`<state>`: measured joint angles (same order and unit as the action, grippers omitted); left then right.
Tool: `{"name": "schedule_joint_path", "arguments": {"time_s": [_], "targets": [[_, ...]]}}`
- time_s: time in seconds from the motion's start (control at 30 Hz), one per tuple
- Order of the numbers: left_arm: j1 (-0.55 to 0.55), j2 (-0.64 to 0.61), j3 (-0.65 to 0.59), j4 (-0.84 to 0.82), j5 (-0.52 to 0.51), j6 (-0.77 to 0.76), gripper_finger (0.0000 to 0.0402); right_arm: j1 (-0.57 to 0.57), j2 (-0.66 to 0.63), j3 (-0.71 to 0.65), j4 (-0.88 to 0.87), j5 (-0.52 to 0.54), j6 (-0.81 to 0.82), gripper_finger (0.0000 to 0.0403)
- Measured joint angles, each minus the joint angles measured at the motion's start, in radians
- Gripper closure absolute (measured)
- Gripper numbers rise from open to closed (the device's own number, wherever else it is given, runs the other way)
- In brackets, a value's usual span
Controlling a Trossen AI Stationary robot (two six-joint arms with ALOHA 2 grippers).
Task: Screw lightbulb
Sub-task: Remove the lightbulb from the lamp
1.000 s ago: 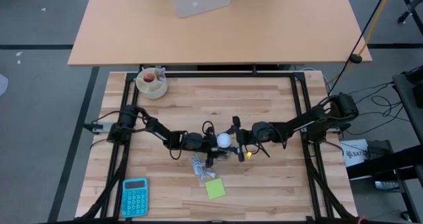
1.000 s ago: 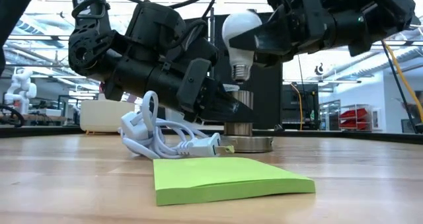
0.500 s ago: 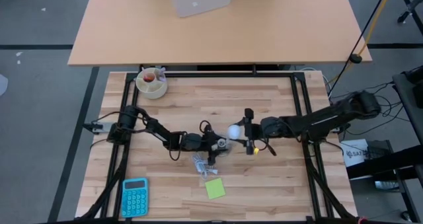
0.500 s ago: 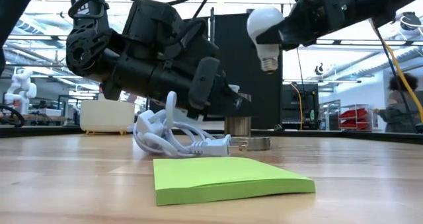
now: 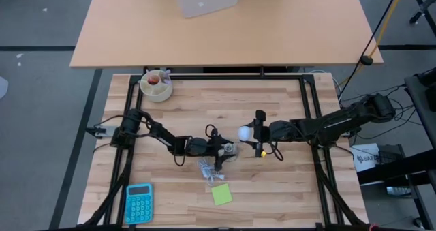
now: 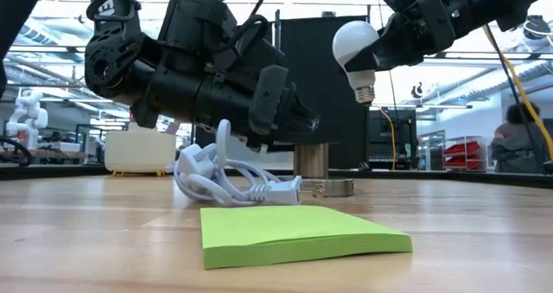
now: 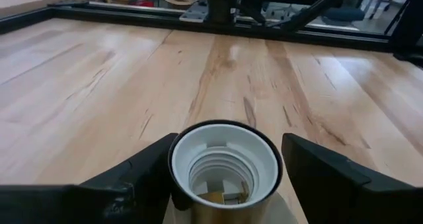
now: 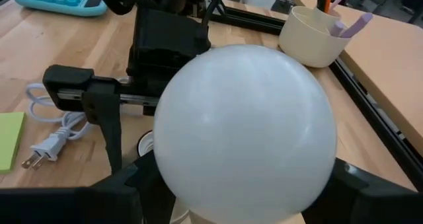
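Right end effector clamped on the lightbulb, hanging beside the socket, not seated. Left end effector spread around it, probably for steadying.

The socket mouth is standing clear above; the left hand fingers are flanking it, the cable is lying just beside.

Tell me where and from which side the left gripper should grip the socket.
Grip the socket on its upright cylindrical metal barrel, above the wider base. Come in level from the left arm's side, where the left gripper has a finger on each flank, leaving the open mouth clear for the lightbulb overhead.
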<state>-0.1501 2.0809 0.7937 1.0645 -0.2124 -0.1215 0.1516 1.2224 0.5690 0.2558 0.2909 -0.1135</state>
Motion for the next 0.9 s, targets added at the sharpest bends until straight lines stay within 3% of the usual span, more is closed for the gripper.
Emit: {"name": "schedule_joint_path", "arguments": {"time_s": [0.53, 0.67, 0.9], "targets": [[-0.008, -0.3, -0.003, -0.353, -0.038, 0.051, 0.0129, -0.001, -0.019, 0.0, 0.01, 0.007, -0.058, 0.016], [-0.038, -0.406, -0.007, -0.429, -0.117, 0.131, 0.0129, -0.002, -0.072, 0.0, -0.016, 0.076, -0.077, 0.016], [-0.084, -0.635, -0.103, -0.466, -0.28, 0.218, 0.0129, -0.027, -0.2, 0.0, -0.23, 0.077, 0.021, 0.016]]}}
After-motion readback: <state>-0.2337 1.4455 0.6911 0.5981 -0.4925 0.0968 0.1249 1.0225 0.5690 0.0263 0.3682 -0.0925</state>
